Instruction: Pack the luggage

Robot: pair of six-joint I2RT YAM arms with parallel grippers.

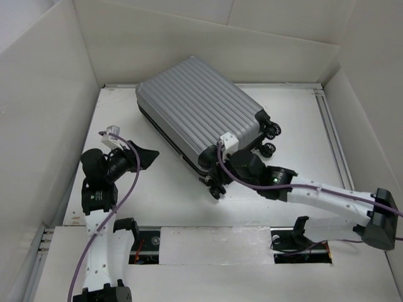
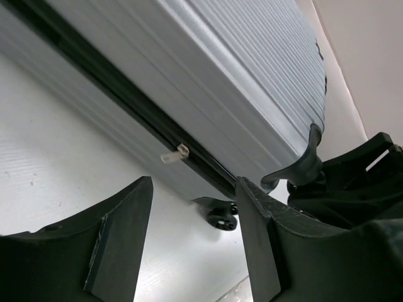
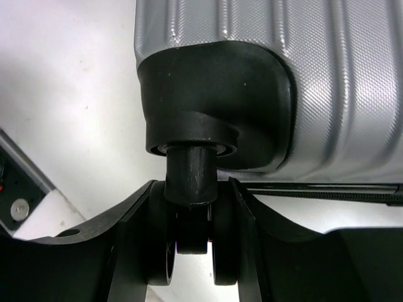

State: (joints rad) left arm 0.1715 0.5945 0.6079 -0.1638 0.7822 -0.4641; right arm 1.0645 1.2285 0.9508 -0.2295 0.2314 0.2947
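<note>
The luggage (image 1: 195,107) lies closed, skewed on the surface (image 1: 296,113). The right gripper (image 3: 196,207) has its jaws clamped on a corner wheel (image 3: 223,245), probably to steady the case. The left gripper (image 2: 194,207) has its jaws apart and empty, facing the zip pull (image 2: 175,153), likely to open it.

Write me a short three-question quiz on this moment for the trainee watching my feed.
1. True or false: the ribbed silver-grey hard-shell suitcase lies closed on the white table.
2. What is the right tool clamped on? A) the flat ribbed shell B) a black spinner wheel at the suitcase's corner C) nothing at all
3. Fill in: the left tool faces the zip side of the suitcase, with its fingers ___ and nothing between them.

Key: 1 true; 2 B; 3 open.
</note>
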